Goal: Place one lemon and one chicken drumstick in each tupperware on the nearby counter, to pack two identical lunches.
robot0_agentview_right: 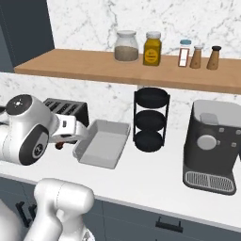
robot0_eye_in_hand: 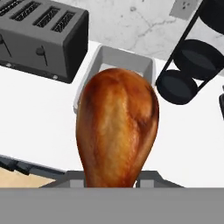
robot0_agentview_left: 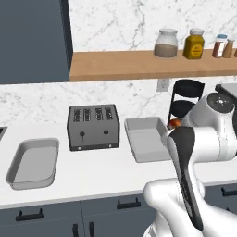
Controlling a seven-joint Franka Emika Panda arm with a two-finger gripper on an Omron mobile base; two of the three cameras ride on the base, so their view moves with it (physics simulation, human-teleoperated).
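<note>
i've got the gripper (robot0_eye_in_hand: 111,183) clamped on a chicken drumstick (robot0_eye_in_hand: 117,127); in the hand view its thick end points away from the fingers, long axis along the gripper, above the counter (robot0_agentview_left: 102,173). the tupperware (robot0_agentview_left: 146,139) right of the toaster (robot0_agentview_left: 93,127) is empty, as is the left tupperware (robot0_agentview_left: 33,163). a black tiered rack (robot0_agentview_right: 150,119) stands just right.

A home kitchen: white counter (robot0_agentview_left: 92,178), toaster (robot0_agentview_left: 93,126), coffee machine (robot0_agentview_right: 212,146), marble wall (robot0_agentview_right: 94,19) and a wooden shelf (robot0_agentview_right: 94,68) of spice jars (robot0_agentview_right: 152,48).
</note>
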